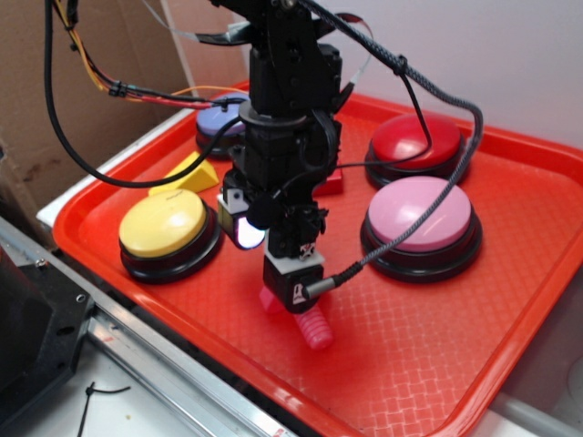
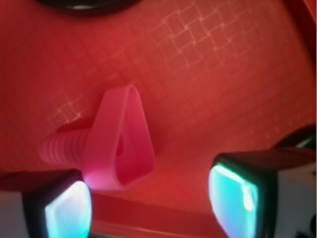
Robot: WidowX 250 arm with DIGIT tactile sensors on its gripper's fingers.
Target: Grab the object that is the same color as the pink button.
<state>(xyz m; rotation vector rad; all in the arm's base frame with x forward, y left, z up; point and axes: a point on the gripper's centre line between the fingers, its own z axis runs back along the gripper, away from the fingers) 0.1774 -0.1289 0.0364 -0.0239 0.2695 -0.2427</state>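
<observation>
On the red tray (image 1: 510, 300), front middle: pink bolt (image 2: 111, 144), lying flat.
Match: pink button (image 1: 421, 217), well apart.
Gripper (image 2: 148, 198): jaws wide apart, empty, straddling the bolt's head.
Advice: centre over the head, lower, then close.

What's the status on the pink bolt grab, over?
Gripper open, low over the tray. Pink bolt lying on its side between the fingers, not yet gripped. Nothing in the way.
</observation>
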